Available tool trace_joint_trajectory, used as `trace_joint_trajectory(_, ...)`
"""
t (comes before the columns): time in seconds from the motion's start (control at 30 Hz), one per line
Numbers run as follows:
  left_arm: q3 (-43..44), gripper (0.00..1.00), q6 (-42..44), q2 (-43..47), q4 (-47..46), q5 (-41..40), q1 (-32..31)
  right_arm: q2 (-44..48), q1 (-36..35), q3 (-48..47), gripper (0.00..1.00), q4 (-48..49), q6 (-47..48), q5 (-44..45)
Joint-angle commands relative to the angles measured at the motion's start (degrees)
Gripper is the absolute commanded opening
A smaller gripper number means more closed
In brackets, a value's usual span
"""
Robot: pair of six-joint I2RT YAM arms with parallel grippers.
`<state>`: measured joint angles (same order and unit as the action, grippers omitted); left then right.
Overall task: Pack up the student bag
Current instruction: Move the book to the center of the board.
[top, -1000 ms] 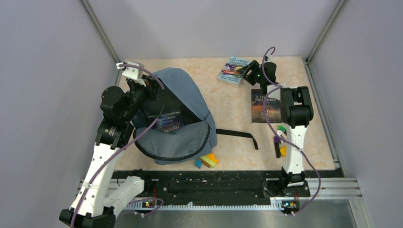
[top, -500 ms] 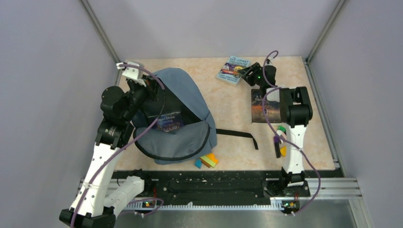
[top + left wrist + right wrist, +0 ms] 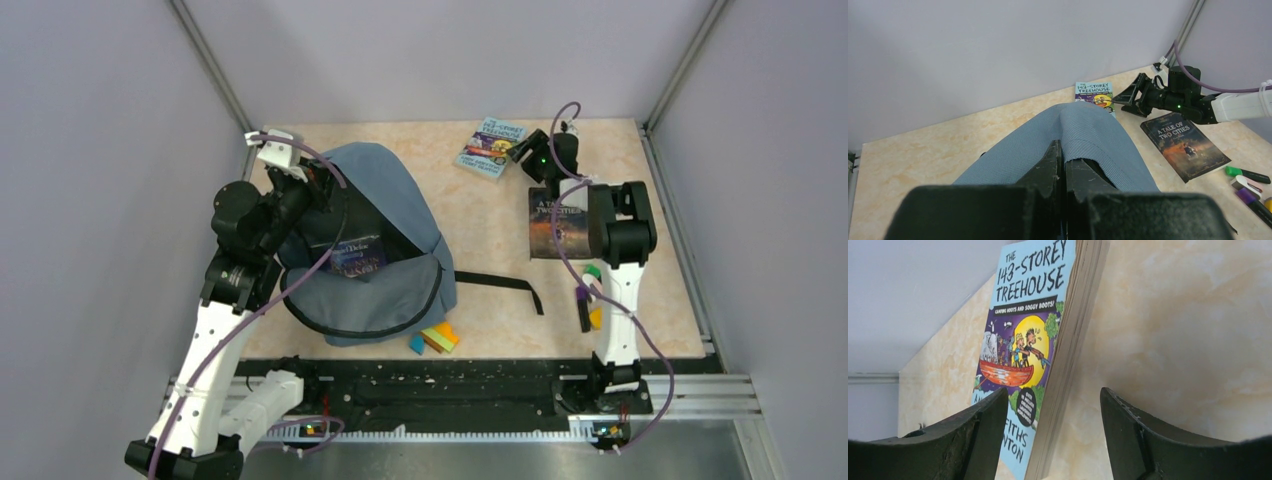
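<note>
Fabric of the student bag [image 3: 400, 200] on the worktop [image 3: 480, 230] looked floppy, so the left gripper [image 3: 1062, 155] had its jaws pinched on the rim, while the right gripper [image 3: 1052, 395] held its jaws apart around a book [image 3: 1023, 340] beyond the bag.

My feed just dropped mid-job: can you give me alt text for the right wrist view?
The right gripper stands open, one finger on each side of the page edge of The 143-Storey Treehouse, a paperback lying cover up on the beige marbled table. A pale grey wall rises behind it.
</note>
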<state>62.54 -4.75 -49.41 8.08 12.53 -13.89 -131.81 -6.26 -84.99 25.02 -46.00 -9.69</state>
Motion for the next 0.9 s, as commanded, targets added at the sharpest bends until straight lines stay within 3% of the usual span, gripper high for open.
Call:
trace_joint_trajectory(0.0, 0.5, 0.00, 0.4, -0.2, -2.3, -1.0, 0.3, -3.4, -0.8, -6.2, 0.67, -6.2, 3.3, -1.5)
trace_joint_trajectory(0.33, 0.4, 0.00, 0.3, -0.2, -2.4, -1.0, 0.3, -6.4, -6.5, -18.5, 0.66, -27.8, 18.6, 16.0)
trace_joint_trajectory(0.53, 0.5, 0.00, -0.1, 0.2, -2.5, -0.7, 0.3, -9.7, -8.3, -26.7, 0.60, -38.9, 25.8, 17.4)
trace_joint_trajectory(0.7, 0.5, 0.00, -0.1, 0.7, -2.6, -0.7, 0.3, -10.6, -9.3, -27.5, 0.42, -43.6, 29.1, 15.6)
trace_joint_trajectory(0.87, 0.4, 0.00, -0.5, 1.2, -2.7, -0.3, 0.3, -7.0, -10.3, -20.8, 0.35, -43.4, 31.6, 14.7)
